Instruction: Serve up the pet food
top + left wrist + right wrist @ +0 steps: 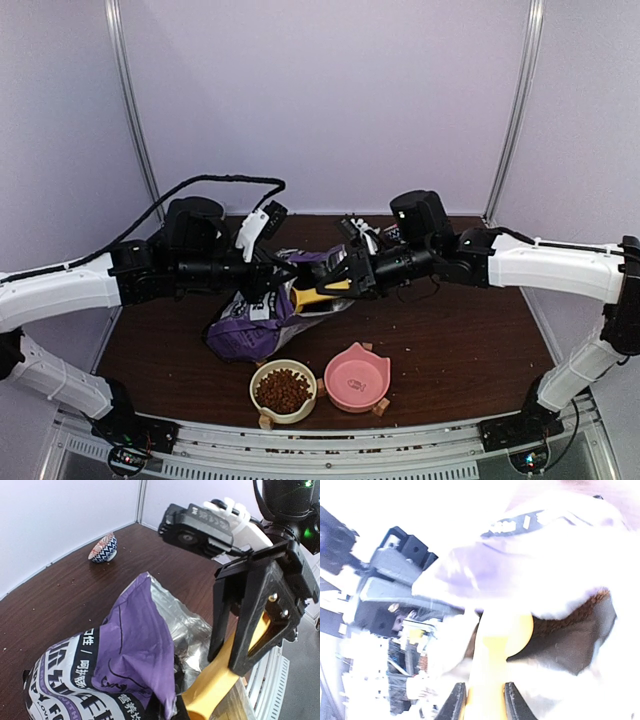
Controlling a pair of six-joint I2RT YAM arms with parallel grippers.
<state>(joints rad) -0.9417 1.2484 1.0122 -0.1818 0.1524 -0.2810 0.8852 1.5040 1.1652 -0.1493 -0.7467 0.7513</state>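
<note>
So the cream bowl at the front of the desk has a heap of brown kibble in it. The pink bowl sits just beside it on the right, and only its bare pink inside shows.

More kibble is in the purple bag, visible as a brown patch in the mouth in the right wrist view, which is badly washed out. The pellets are too tiny to tell any facing.

The bag lies on its side behind the 2 bowls. Its long axis runs from near-left to far-right and the mouth opens toward the right arm.

The left tool looks clenched on the bag's purple rim flap, holding it up. The right tool is clamped on the handle of the yellow scoop. The scoop's long axis runs left from that tool and its head is at the bag mouth.

In the left wrist view, 1 more small patterned bowl lies tipped over at the back of the desk, well apart from everything.
</note>
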